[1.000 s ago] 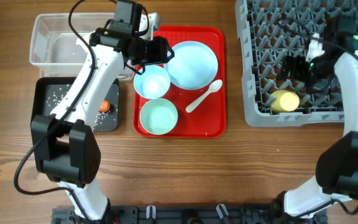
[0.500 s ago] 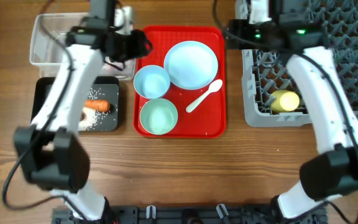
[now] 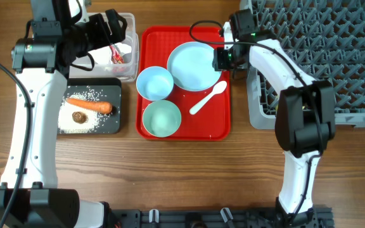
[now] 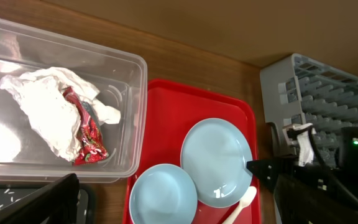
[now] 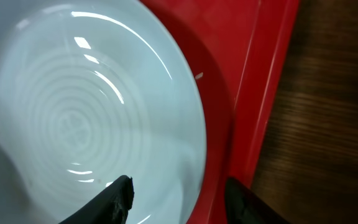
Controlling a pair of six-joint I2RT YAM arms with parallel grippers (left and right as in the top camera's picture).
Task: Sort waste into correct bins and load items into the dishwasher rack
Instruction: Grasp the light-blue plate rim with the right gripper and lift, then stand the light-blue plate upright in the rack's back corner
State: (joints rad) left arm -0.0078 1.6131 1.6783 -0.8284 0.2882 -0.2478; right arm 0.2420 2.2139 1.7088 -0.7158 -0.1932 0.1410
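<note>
Waste looked sorted already: the crumpled white napkin [image 4: 42,106] and red crinkled wrapper [image 4: 87,134] lay together in the clear plastic tub [image 4: 132,118], while the orange carrot piece [image 3: 89,105], small brown lump [image 3: 78,117] and loose white rice grains [image 3: 75,128] sat in the shallow black tray [image 3: 116,126], food kept apart from paper and plastic. Dishes seemed to be the step in hand. The right tool [image 5: 179,200] was spread, one finger over the pale blue round plate [image 3: 195,64] and the other over the flat red tray [image 3: 217,126]. The plate's right rim thus lay between them, probably because a flat plate offers only its edge to pinch. The large grey lattice dishwasher rack [image 3: 334,63] stood just beside that tray on the wooden counter [image 3: 189,171], a short carry. The left tool [image 3: 109,26] hung over the tub; its one clear finger sat far to the side of its own view, so it read as spread and empty. The pale blue bowl [image 3: 154,82], mint-green bowl [image 3: 161,118] and white plastic spoon [image 3: 208,98] waited on the tray.
</note>
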